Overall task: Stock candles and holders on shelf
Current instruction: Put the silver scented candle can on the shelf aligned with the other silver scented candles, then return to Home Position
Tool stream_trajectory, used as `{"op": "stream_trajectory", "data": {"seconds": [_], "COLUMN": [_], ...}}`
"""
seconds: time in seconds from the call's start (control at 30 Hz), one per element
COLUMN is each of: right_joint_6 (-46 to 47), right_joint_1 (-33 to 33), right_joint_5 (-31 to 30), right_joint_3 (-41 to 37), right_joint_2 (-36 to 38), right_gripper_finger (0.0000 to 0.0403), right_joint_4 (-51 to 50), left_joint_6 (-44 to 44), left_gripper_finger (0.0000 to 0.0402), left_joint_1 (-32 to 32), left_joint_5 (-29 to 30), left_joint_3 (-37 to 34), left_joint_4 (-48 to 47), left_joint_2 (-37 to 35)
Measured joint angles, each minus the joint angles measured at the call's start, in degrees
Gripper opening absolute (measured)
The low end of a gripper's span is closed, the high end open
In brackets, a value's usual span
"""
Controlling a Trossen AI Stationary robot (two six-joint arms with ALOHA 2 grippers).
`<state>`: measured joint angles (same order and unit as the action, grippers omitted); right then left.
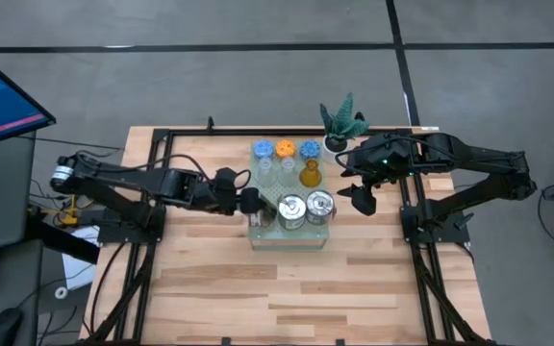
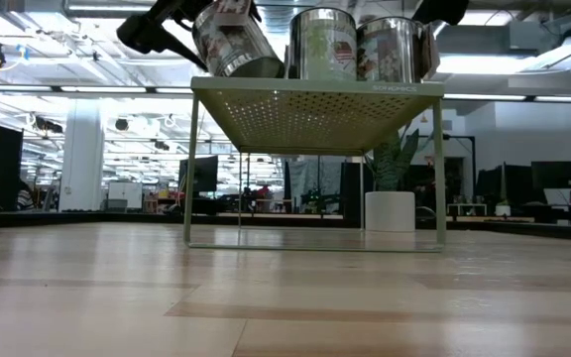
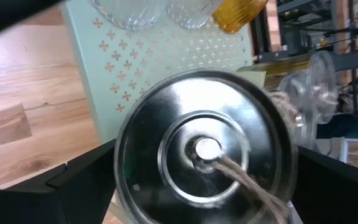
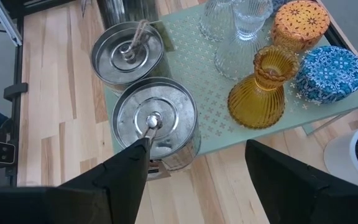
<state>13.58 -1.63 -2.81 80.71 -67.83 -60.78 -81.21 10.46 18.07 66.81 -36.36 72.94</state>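
Your left pincer (image 1: 250, 201) is clamped on a silver tin (image 2: 232, 42), holding it tilted at the near left corner of the mint shelf (image 1: 261, 234), which stands on the wooden worktop (image 1: 287, 288). Just beside it, two more tins (image 1: 290, 209) stand upright along the shelf's near edge, and your right pincer (image 1: 362, 202) hangs just off the shelf's right side, fingers apart and gripping nothing. Farther back sit the clear cups (image 1: 277, 171) and amber cup (image 1: 310, 174), then the three candles (image 1: 286, 150), with a potted plant (image 1: 339, 125) beyond.
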Motion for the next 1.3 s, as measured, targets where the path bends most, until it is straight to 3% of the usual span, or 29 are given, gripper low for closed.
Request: {"op": "stream_trajectory", "data": {"seconds": [0.93, 1.2, 1.3], "right_joint_6": [-0.01, -0.02, 0.0], "right_joint_1": [-0.01, -0.02, -0.01], "right_joint_5": [0.0, -0.01, 0.0], "right_joint_3": [0.0, 0.0, 0.0], "right_joint_2": [-0.02, -0.02, -0.02], "right_gripper_finger": [0.0256, 0.0256, 0.0256], "right_joint_4": [0.01, 0.03, 0.02], "left_joint_6": [-0.02, 0.11, 6.85], "left_gripper_finger": [0.04, 0.0399, 0.0392], "left_joint_1": [0.24, 0.61, 0.59], "left_joint_5": [-0.54, -0.53, -0.51], "left_joint_3": [0.09, 0.09, 0.09], "left_joint_4": [0.23, -1.26, -1.27], "left_joint_2": [-2.89, -13.01, -17.22]}}
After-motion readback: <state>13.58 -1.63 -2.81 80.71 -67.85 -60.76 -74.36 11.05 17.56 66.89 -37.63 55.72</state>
